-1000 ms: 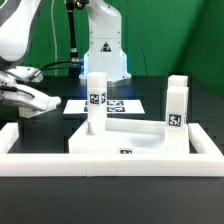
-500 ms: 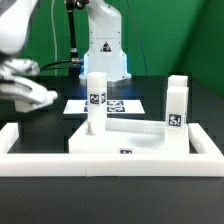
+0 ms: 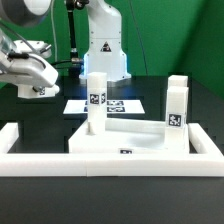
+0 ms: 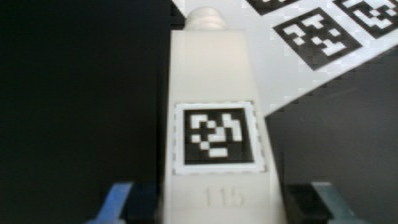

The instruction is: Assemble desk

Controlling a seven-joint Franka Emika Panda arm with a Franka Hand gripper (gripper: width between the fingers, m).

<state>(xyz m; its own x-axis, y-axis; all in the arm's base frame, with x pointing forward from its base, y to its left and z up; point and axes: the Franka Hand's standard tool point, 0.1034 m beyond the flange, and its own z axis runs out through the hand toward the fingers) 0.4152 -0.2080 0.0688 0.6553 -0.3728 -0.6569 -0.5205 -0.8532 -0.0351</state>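
Carrying a leg now, that's how it reads: the wrist view has a white square-section leg running lengthways between the two blue fingertips, its black-and-white tag facing the camera and its peg end pointing away from the pincer. The pincer is closed on the leg, jaws pressed against its two long sides.

Over in the exterior view, the gripper hangs high above the black table, off towards the exterior view's left, with the arm bent over and the wrist tipped sideways, not straight down. Well away from the pincer, lower and towards the exterior view's right, sits the desk top, upside down inside the white border bars, with three legs already standing in it: one at the back corner nearer the pincer, two along the far side. Beyond them lies the marker board.

So the step in hand looks like fitting a fourth leg. Next move, I'd judge: swing across to the free corner, turn the leg upright, peg down, line it up over the socket.
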